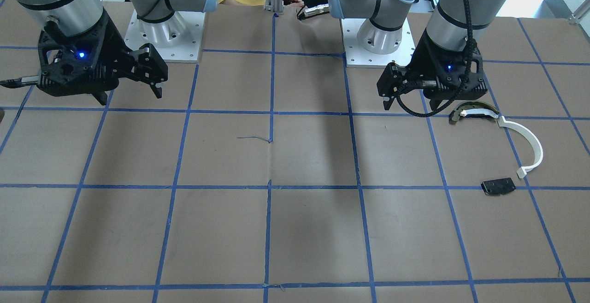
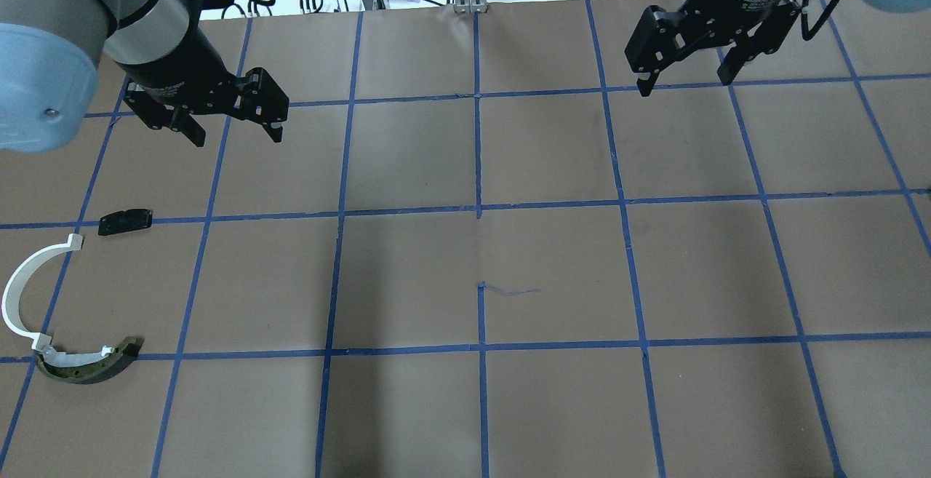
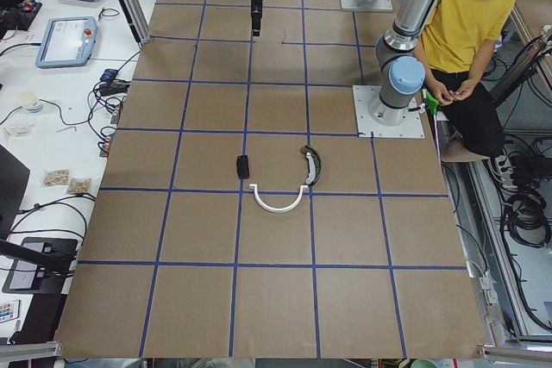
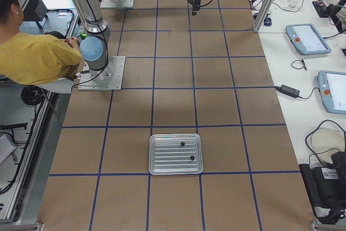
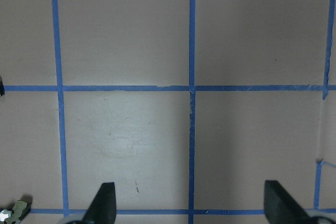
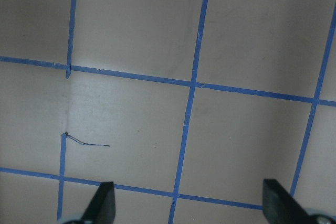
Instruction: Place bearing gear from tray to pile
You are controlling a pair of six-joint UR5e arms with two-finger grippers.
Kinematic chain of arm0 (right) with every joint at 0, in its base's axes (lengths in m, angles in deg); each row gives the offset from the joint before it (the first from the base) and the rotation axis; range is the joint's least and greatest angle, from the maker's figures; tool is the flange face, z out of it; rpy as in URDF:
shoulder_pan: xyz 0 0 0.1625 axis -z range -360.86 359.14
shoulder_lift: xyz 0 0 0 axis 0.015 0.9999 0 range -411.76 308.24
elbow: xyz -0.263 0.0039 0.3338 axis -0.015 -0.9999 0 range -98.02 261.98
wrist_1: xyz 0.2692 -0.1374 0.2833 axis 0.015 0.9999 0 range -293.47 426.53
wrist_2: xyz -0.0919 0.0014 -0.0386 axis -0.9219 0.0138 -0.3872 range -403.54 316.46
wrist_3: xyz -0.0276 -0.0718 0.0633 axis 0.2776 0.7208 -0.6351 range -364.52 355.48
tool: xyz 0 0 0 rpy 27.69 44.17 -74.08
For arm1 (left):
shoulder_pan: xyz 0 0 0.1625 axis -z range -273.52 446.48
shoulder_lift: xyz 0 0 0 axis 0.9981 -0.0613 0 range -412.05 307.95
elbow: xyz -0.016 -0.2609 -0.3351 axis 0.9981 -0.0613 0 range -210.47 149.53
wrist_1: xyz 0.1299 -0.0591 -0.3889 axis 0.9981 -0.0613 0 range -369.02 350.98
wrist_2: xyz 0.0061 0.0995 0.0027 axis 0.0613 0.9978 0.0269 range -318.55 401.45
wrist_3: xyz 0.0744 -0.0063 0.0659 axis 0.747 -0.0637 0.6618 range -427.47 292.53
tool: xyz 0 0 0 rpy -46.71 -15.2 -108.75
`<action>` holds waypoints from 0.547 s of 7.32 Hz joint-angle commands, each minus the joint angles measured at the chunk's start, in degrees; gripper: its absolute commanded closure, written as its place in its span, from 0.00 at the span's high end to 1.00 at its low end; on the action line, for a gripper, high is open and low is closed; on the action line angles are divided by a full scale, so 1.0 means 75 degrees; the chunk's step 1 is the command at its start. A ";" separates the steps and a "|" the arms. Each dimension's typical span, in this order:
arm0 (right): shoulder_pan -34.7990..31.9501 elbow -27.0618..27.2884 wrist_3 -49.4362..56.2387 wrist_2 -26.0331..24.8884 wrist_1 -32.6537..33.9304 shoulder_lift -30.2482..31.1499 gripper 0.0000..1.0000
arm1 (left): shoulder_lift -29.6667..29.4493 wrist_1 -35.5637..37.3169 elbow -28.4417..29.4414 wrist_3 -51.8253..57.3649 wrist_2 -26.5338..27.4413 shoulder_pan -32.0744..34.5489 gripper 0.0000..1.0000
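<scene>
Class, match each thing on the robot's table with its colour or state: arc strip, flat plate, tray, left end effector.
Things:
1. arc strip
2. flat plate
3. tray
4. left end effector

Descriptions:
A. open and empty
B. white
C. holds two small dark parts
D. black

Pairs: 1-B, 2-D, 3-C, 4-A.

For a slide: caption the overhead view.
Left gripper and right gripper hover open; white arc strip, curved piece, black plate lie left.

Silver tray (image 4: 153, 156) holds 2 dark parts (image 4: 182, 144); pile (image 3: 278, 208): white arc (image 1: 539, 153) touching dark-tan curved piece (image 2: 87, 372), black plate (image 1: 498, 186).
</scene>
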 commanded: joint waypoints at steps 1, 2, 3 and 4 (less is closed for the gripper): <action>0.0018 0.0026 -0.0025 -0.0115 -0.0027 0.0077 1.00 | 0.0074 -0.0008 -0.0004 0.0000 0.0010 -0.0019 1.00; 0.0053 0.0026 0.0115 -0.0117 0.0054 0.0066 1.00 | 0.0051 -0.0008 -0.0015 0.0012 -0.0002 -0.0019 1.00; 0.0459 -0.0009 0.0476 -0.0128 0.0171 0.0066 1.00 | 0.0063 -0.0019 -0.0073 0.0012 0.0010 -0.0019 1.00; 0.1334 -0.0009 0.1315 -0.0093 0.0068 0.0077 1.00 | 0.0063 0.0004 -0.0074 0.0012 0.0010 -0.0019 1.00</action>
